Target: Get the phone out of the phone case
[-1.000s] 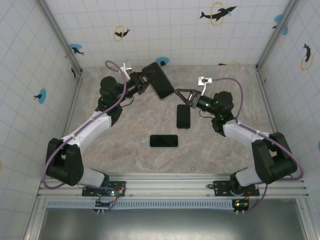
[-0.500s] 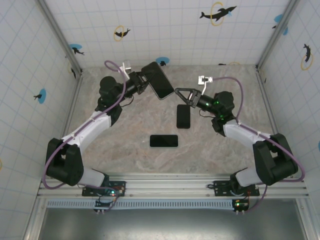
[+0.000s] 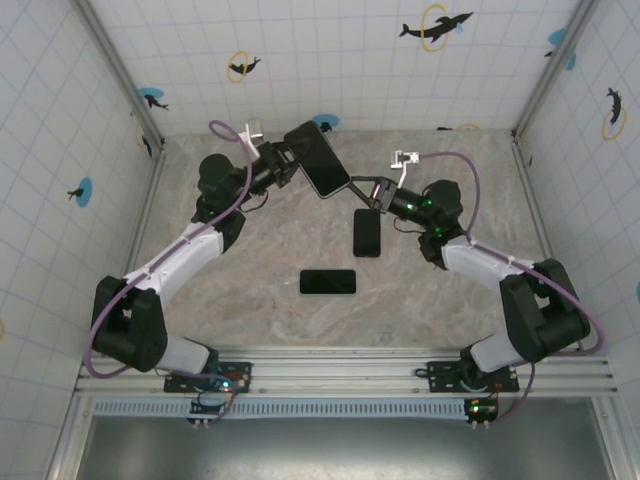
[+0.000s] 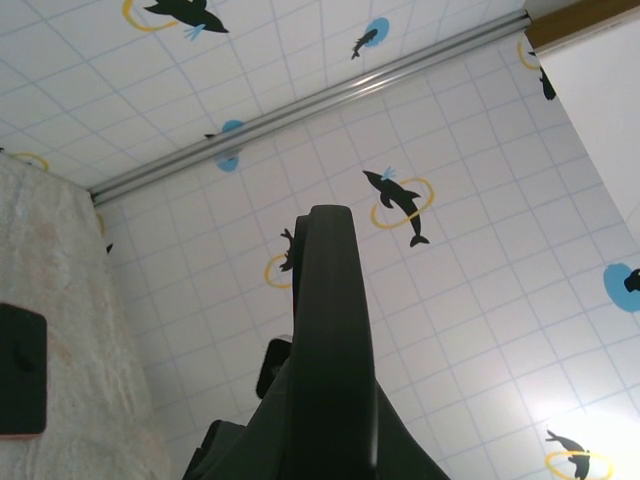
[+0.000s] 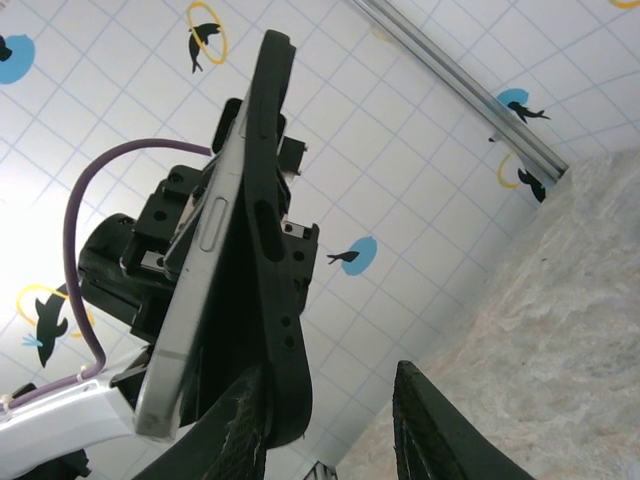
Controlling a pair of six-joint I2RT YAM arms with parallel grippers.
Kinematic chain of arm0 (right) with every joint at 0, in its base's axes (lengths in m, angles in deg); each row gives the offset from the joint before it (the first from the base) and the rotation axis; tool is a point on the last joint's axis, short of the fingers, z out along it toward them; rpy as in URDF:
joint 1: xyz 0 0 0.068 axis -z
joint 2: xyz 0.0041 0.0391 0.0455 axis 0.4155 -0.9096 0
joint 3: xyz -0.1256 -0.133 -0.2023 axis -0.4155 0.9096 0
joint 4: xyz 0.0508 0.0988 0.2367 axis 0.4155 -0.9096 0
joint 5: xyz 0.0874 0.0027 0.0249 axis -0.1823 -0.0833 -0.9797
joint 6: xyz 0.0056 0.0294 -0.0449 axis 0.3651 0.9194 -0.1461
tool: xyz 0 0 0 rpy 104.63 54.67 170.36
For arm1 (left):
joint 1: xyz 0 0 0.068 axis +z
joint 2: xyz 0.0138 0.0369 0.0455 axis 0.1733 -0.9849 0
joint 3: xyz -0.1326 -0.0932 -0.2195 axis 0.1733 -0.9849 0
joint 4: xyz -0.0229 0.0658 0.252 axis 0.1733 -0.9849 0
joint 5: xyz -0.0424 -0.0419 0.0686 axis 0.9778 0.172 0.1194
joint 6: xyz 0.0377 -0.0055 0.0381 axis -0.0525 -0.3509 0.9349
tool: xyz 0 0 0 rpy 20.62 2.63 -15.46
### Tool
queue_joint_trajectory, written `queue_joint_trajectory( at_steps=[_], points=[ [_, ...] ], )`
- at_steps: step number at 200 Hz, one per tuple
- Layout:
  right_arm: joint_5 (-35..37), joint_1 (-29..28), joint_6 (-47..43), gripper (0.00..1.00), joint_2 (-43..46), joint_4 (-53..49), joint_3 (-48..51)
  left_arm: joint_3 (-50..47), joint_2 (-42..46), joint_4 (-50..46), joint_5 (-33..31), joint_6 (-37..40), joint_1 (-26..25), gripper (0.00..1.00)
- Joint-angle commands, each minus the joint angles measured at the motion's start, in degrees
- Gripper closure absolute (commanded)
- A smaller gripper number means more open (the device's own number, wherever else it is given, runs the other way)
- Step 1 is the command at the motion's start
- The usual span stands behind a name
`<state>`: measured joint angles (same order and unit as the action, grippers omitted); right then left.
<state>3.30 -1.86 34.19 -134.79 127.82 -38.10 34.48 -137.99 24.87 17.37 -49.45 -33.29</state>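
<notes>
My left gripper (image 3: pixel 298 162) holds the phone in its black phone case (image 3: pixel 318 160) up in the air at the back of the table, shut on its edge (image 4: pixel 335 330). In the right wrist view the phone's silver side (image 5: pixel 205 240) shows with the black case (image 5: pixel 270 200) wrapped over it. My right gripper (image 3: pixel 352 186) has come up to the case's lower corner. Its jaws stand apart (image 5: pixel 328 385): the left finger (image 5: pixel 240 430) lies against the case's corner, the right finger (image 5: pixel 435 430) is clear of it.
Three flat black slabs lie on the marble table: one upright (image 3: pixel 367 232) just under my right gripper, one lying crosswise (image 3: pixel 328 282) nearer the middle, one hidden from above by my right arm. Tiled walls close in the back and both sides. The third slab shows at the left edge (image 4: pixel 20 372) of the left wrist view.
My right gripper has barely moved at the lower corner of the held phone case, its jaws narrowing slightly. The left gripper and the phone have stayed put.
</notes>
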Motion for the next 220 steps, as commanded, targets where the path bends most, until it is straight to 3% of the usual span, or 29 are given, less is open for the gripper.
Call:
queue_joint_trajectory(
  at_steps=[1, 69, 132, 188, 220],
  points=[
    [0.58, -1.38, 3.23, 0.64, -1.59, 4.11, -1.83, 0.30, 2.13, 5.04, 0.31, -0.78, -0.65, 1.00],
    [10.95, -5.83, 15.69, 0.76, -0.24, 9.44, 1.32, -0.58, -1.01, 5.04, -2.31, -2.80, -0.65, 1.00],
    [12.63, -7.38, 19.09, 0.75, -1.90, 11.10, 1.83, -0.59, -3.54, 5.38, -0.49, -6.11, -0.68, 1.00],
    [15.80, -7.73, 19.68, 0.92, -1.91, 10.08, 2.87, -0.59, -5.16, 4.48, 0.79, -5.80, -0.60, 1.00],
    [17.24, -7.73, 19.84, 0.98, -1.06, 10.02, 4.05, -0.59, -6.27, 4.04, 1.45, -6.15, -0.77, 0.90]
  ],
)
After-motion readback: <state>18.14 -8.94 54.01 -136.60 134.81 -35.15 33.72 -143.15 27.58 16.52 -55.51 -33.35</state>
